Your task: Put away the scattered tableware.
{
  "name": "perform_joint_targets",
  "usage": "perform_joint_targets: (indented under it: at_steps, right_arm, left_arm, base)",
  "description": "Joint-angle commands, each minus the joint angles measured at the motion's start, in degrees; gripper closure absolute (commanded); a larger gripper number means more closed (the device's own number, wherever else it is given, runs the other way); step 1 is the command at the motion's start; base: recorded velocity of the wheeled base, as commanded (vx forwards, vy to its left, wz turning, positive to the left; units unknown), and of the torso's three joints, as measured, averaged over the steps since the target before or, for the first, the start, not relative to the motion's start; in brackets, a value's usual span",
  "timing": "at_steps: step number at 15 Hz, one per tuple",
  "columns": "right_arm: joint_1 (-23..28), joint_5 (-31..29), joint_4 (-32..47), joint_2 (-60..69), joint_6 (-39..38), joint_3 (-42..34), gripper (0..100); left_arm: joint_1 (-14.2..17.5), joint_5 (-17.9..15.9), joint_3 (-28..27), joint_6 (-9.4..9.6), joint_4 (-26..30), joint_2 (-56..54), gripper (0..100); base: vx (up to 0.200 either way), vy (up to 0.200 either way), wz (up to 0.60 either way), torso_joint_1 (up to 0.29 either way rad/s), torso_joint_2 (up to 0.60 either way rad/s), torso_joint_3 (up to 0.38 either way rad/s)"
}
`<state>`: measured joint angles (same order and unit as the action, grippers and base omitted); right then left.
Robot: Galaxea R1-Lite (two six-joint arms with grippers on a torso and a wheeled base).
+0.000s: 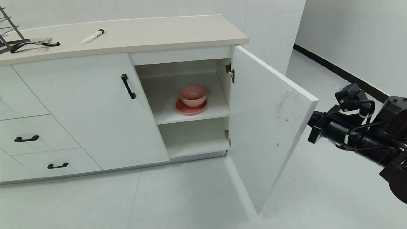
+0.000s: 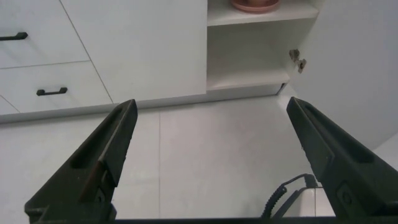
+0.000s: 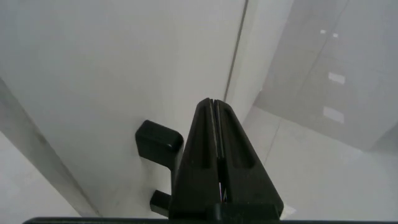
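On the upper shelf (image 1: 219, 111) of the open cabinet (image 1: 223, 92), a pink bowl (image 1: 193, 95) stands on a pink plate (image 1: 187, 110). The cabinet door (image 1: 267, 121) is swung wide and covers the front of the right arm. Behind it, the right gripper (image 3: 214, 102), fingers pressed together on nothing, lies just beside the black door handle (image 3: 158, 138). The left gripper (image 2: 210, 104) hangs over the floor, fingers spread wide. On the countertop (image 1: 159, 31) lie a white utensil (image 1: 92, 36) and a dark utensil (image 1: 35, 44), kinds unclear. A wire rack (image 1: 8, 31) is cut off at the frame edge.
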<state>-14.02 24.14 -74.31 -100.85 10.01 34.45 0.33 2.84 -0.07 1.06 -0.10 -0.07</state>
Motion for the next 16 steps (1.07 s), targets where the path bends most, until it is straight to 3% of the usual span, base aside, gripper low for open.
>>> perform_joint_targets:
  at_steps: [1, 8, 16]
  right_arm:
    - [-2.1, 0.1, -0.2, -1.5, 0.1, 0.2, 100]
    - [-10.2, 0.1, -0.6, -4.5, 0.0, 3.1, 100]
    - [-13.5, 0.1, -0.9, -6.5, 0.0, 4.5, 100]
  left_arm:
    - [0.0, 0.4, 0.1, 0.26, -0.2, 0.1, 0]
    - [0.0, 0.5, 0.1, -1.06, 0.0, 0.1, 0]
    - [0.0, 0.5, 0.1, -1.15, 0.0, 0.1, 0]
  base:
    - [0.0, 0.0, 0.0, 0.0, 0.0, 0.0]
    - [0.0, 0.0, 0.0, 0.0, 0.0, 0.0]
    - [0.0, 0.0, 0.0, 0.0, 0.0, 0.0]
